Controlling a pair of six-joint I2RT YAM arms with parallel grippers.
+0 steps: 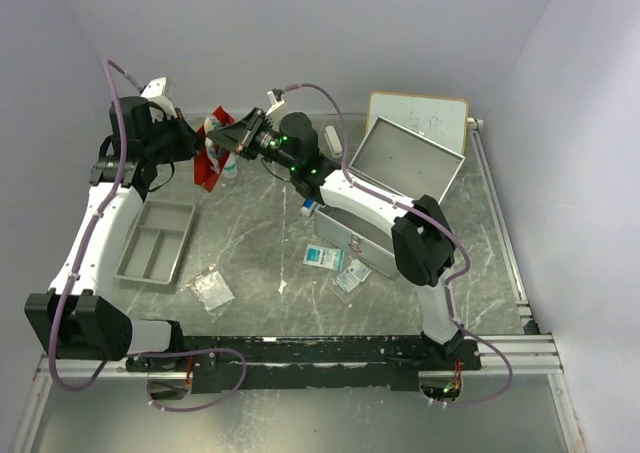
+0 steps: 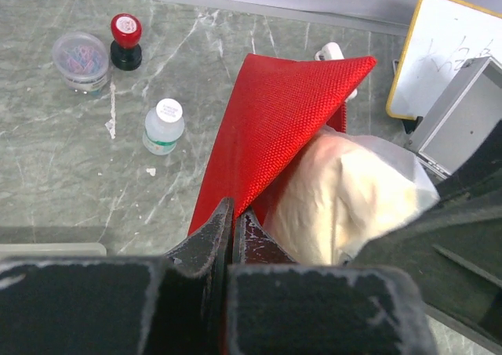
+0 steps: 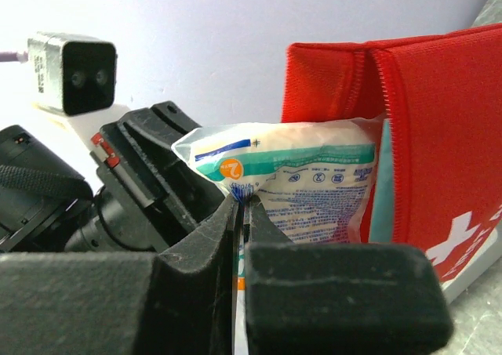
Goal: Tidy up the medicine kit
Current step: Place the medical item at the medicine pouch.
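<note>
- Two arms reach to the back left of the surface [image 1: 262, 228], where their tools meet at one red pouch [image 2: 274, 128].
- Far left, a grey divided tray [image 1: 155, 241] lies flat beside the left arm.
- Left tool [image 2: 233, 214]: fingers together, clamped on the pouch's fabric edge.
- Right tool [image 3: 241, 210]: fingers pinched on a clear packet [image 3: 306, 179] of white padding, which sits partly inside the pouch's open mouth.
- Right of centre stands the medicine kit [image 1: 410, 161], lid raised, apart from both tools.
- Behind the kit lies a whiteboard [image 1: 418, 121].
</note>
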